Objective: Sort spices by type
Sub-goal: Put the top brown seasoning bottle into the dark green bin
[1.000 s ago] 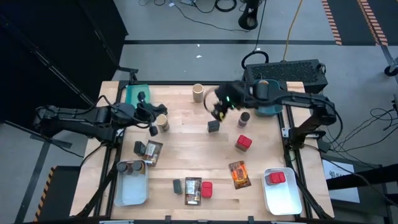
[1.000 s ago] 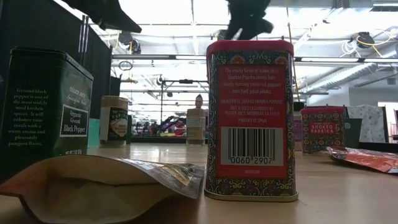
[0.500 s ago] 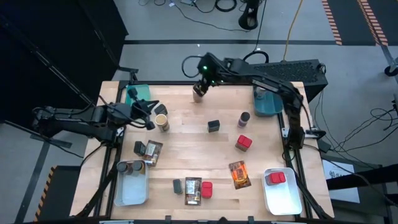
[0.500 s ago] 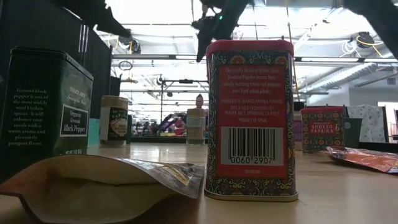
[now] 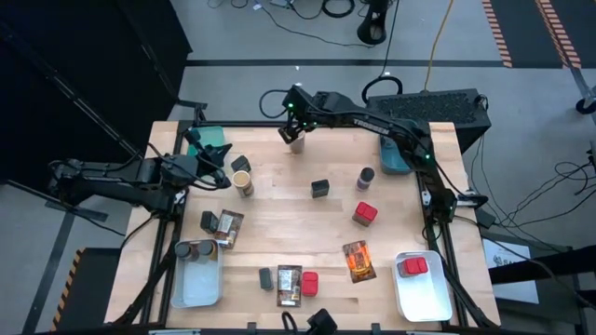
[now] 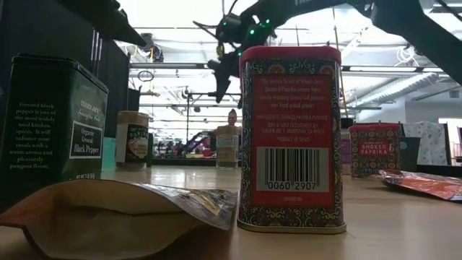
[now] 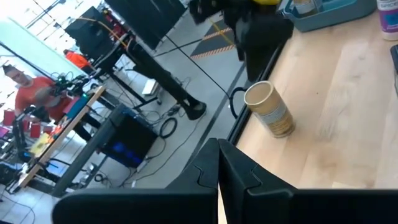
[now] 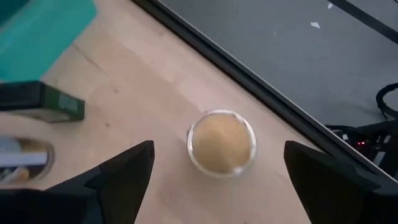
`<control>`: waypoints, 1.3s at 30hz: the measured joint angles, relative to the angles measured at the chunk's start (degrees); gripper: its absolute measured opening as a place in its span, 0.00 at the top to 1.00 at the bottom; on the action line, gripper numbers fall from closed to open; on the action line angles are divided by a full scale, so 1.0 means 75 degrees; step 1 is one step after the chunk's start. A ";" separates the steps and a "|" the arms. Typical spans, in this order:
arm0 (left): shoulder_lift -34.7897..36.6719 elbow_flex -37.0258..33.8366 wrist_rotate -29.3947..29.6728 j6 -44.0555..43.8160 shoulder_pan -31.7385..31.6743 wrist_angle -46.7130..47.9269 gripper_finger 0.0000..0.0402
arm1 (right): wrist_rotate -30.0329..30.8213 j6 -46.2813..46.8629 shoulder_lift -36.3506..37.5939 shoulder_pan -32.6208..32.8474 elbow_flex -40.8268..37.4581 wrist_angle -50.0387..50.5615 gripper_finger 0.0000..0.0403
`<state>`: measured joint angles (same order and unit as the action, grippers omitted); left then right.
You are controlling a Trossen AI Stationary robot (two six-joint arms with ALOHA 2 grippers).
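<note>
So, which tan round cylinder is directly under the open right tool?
The tan cylinder at the table's far edge, under the right tool; the other tan cylinder stands near the left arm.

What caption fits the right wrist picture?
Right gripper, fingers wide open, above a tan spice cylinder near the table edge.

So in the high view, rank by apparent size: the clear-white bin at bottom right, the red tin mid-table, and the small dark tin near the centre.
1. Clear-white bin, clearly the largest.
2. Red tin.
3. Dark tin, only slightly smaller than the red one, so that ranking is close.
</note>
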<state>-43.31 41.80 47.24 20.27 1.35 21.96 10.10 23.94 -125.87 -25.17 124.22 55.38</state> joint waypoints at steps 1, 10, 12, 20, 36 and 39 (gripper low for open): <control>0.0000 0.0000 0.0000 -0.0001 -0.0001 0.0000 0.99 | -0.0003 0.0006 -0.0068 -0.0017 -0.0001 -0.0129 0.14; 0.0000 0.0003 0.0000 -0.0006 -0.0005 -0.0074 0.99 | 0.0007 0.0237 -0.0591 -0.0091 -0.0003 -0.0575 0.14; -0.0002 0.0003 0.0000 -0.0006 -0.0009 -0.0072 0.99 | 0.0020 0.0286 -0.0681 -0.0096 -0.0006 -0.0597 0.14; -0.0003 0.0003 -0.0001 -0.0012 -0.0018 -0.0061 0.99 | 0.0051 0.0467 -0.0863 -0.0098 -0.0006 -0.0580 0.14; -0.0006 0.0003 -0.0006 -0.0022 -0.0021 -0.0055 0.99 | 0.0051 0.0557 -0.1305 -0.0198 -0.0009 -0.0573 0.15; -0.0006 0.0003 -0.0006 -0.0020 -0.0021 -0.0053 0.99 | 0.0043 0.0613 -0.1305 -0.0189 -0.0009 -0.0507 0.19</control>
<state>-43.35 41.82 47.20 20.12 1.19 21.56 10.41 28.53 -135.66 -26.59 124.16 51.58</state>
